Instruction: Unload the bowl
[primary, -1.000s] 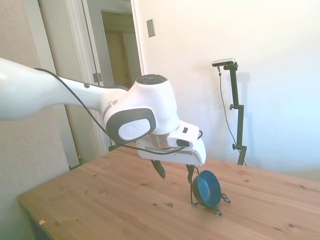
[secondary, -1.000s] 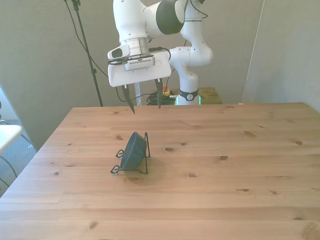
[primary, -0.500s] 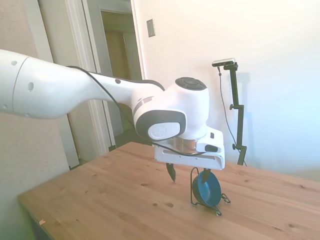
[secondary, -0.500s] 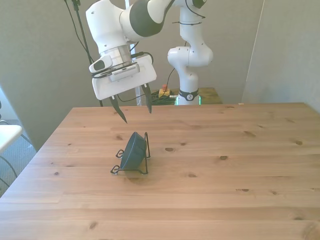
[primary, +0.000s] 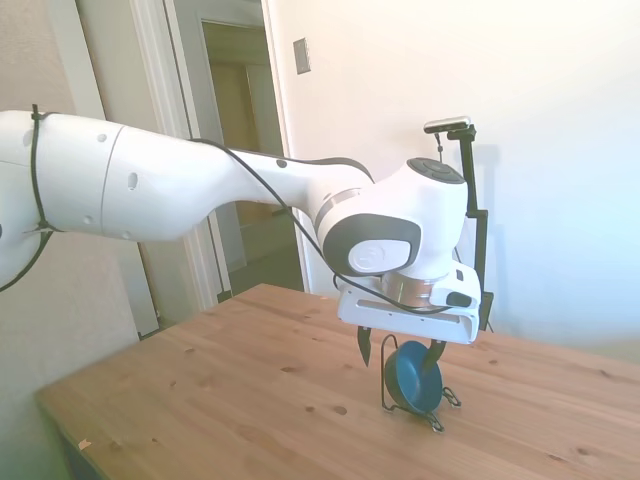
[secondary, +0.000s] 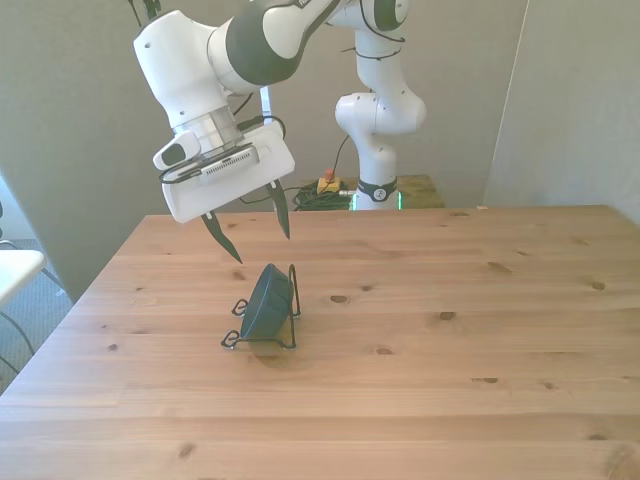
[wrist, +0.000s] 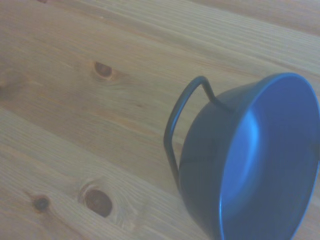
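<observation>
Standing on its edge, the bowl (secondary: 265, 300) leans against the upright loop of a thin black wire stand (secondary: 291, 300) on the wooden counter (secondary: 450, 380) — that loop is what keeps it tilted rather than flat, and it is why the bowl has to be lifted up and out rather than slid away. In the wrist view the bowl's (wrist: 250, 165) blue inside faces away from the loop (wrist: 175, 125), whose wire touches the bowl's outer wall.

We hold our gripper (secondary: 247, 226) above the stand with the fingers (secondary: 281, 212) spread wide and holding nothing, their dark tips pointing down at a slant. We judge that this wide spread is meant to let one finger pass on each side of the bowl's rim. In the front view the tips hang clear of the bowl, above it and a little toward the counter's far edge, with no contact. In the side view the gripper (primary: 397, 352) sits lower against the bowl (primary: 413, 377): one finger shows just beside the wire loop (primary: 386, 370), the other crosses in front of the bowl's upper rim — whether it is touching there, we cannot tell from that angle.

The bowl is still loaded in the stand; by our reading the approach is nearly lined up and the grasp is not yet made.
</observation>
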